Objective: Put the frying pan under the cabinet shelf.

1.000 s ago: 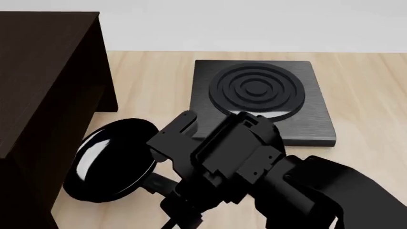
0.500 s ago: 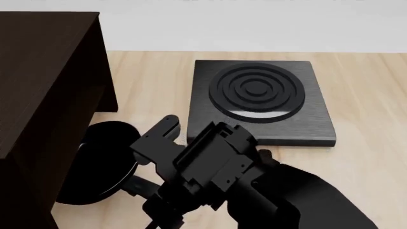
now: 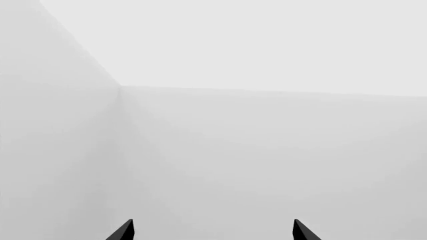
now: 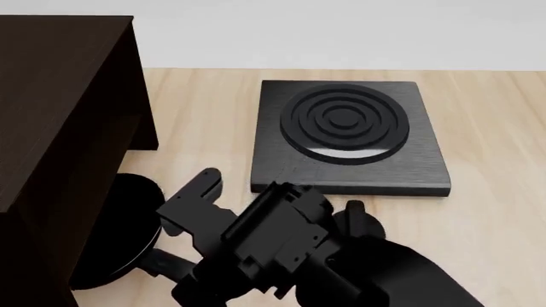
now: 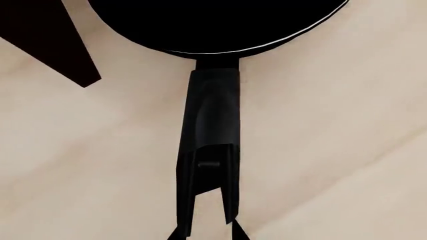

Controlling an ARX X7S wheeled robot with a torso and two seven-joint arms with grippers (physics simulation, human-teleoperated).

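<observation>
The black frying pan lies low at the left, its left part hidden beneath the dark brown cabinet shelf. In the right wrist view the pan's silver-rimmed bowl fills one edge, and its long black handle runs back between the fingers of my right gripper, which is shut on the handle's end. A dark cabinet panel shows beside the pan. My left gripper is open, its two tips wide apart before a blank pale wall, with nothing between them.
A square black stove plate with raised concentric rings sits on the light wooden tabletop to the right of the cabinet. My bulky right arm covers the near middle of the head view.
My right arm has moved left and nearer, carrying the pan with it. More of the pan is now hidden beneath the cabinet than a second ago.
</observation>
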